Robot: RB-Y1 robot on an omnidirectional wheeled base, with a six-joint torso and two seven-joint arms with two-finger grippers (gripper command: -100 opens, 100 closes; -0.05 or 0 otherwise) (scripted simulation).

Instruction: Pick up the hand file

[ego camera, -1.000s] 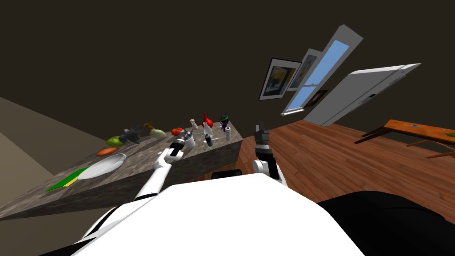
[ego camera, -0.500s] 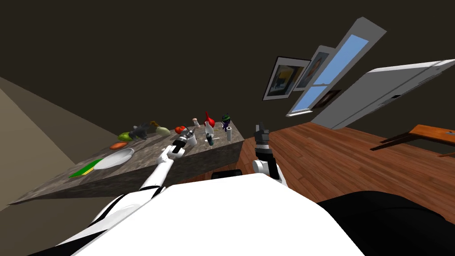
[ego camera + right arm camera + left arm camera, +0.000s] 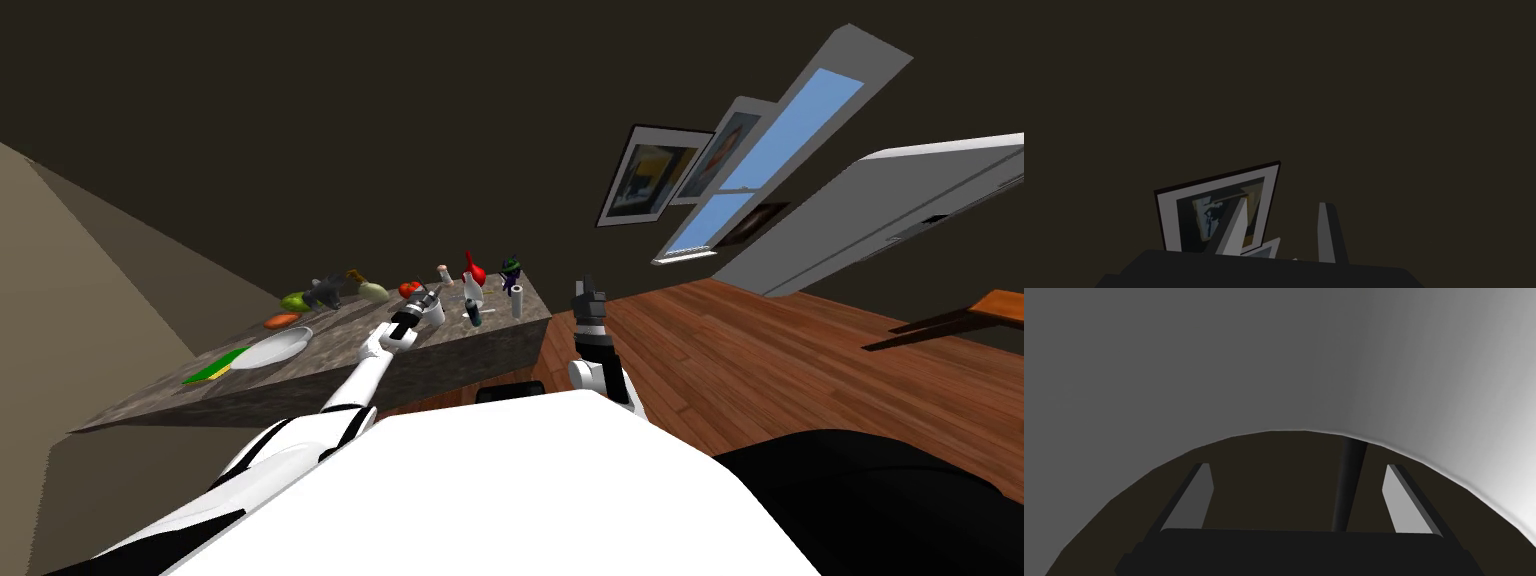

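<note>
R gripper (image 3: 588, 289) raised beside chest, fingers apart, nothing between. L gripper (image 3: 1297, 466) over counter (image 3: 330, 353), jaws open, close at white cup (image 3: 433, 314); thin dark rod (image 3: 1348, 483) between fingers, the file. File (image 3: 474, 314) standing in cup, small, hard to make out.

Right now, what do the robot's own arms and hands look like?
The left arm is white, in slim links with dark joints and a black-banded wrist. The right arm is dark grey with a white rounded joint at its base. The left hand and right hand are each a dark box with two thin, light grey, blade-like fingers.
</note>
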